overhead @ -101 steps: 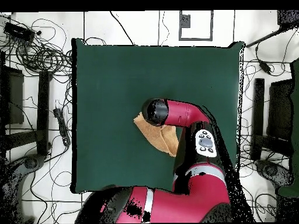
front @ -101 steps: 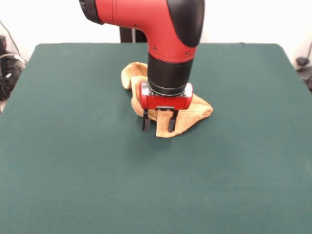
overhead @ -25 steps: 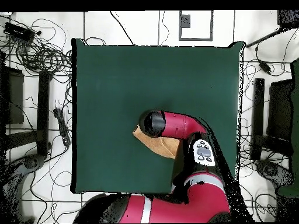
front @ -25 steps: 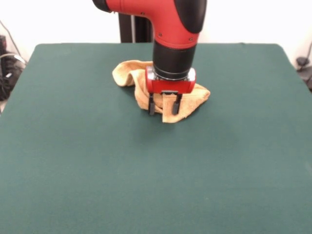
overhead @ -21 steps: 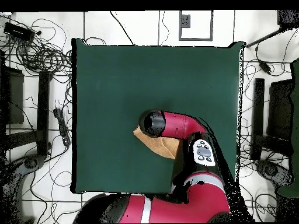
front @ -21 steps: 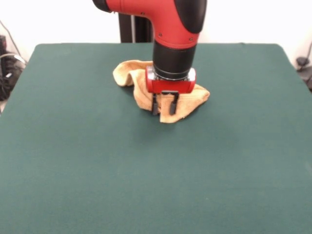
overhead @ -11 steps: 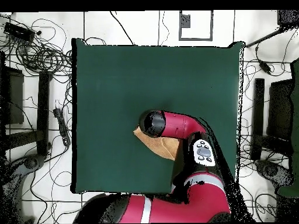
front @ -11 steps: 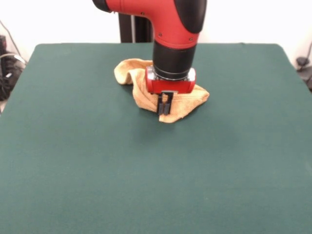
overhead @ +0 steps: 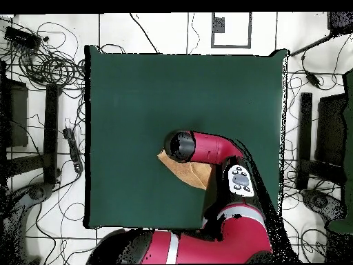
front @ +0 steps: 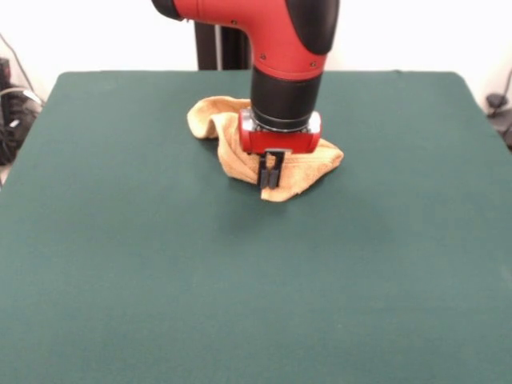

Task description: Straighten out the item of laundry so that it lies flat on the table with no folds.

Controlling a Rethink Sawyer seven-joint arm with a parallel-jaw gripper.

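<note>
The gripper (front: 270, 178) has its jaws pinched nearly together on a fold of the towel (front: 308, 168), at its front edge. Five seconds ago they stood wide apart over that edge; a second ago they were narrowing, and since half a second ago nothing has shifted. The towel lies bunched on the table (front: 120, 264), mostly behind and to either side of the jaws, one lobe humped up behind-left. From overhead the arm (overhead: 207, 146) hides most of it.

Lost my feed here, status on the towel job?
Gripper shut on the towel near its front edge. Towel bunched and folded, not flat, on the table. Nothing else in the way.
</note>
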